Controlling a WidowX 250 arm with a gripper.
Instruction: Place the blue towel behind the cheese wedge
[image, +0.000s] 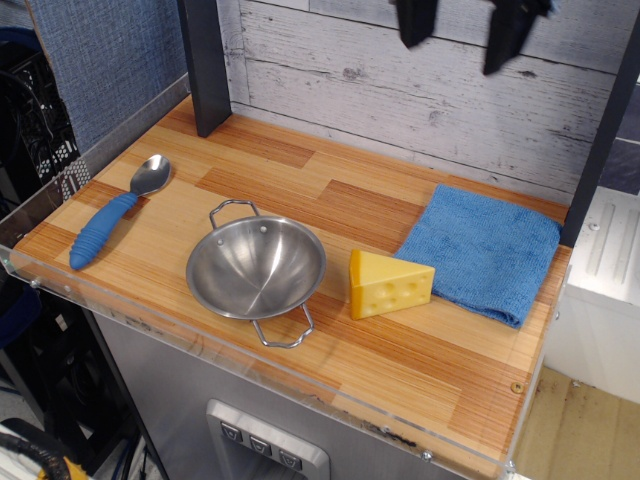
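The blue towel (484, 250) lies flat and spread out on the wooden table at the back right, just behind and to the right of the cheese wedge (389, 284). The yellow wedge lies on its side, close to the towel's front left edge. My gripper (458, 28) is high above the table at the top edge of the view, over the back wall. Its two black fingertips are apart and hold nothing. Most of the gripper is cut off by the frame.
A steel bowl (256, 268) with two wire handles stands left of the cheese. A spoon with a blue ribbed handle (110, 217) lies at the far left. A dark post (205, 62) stands at the back left. A clear lip runs along the table's front edge.
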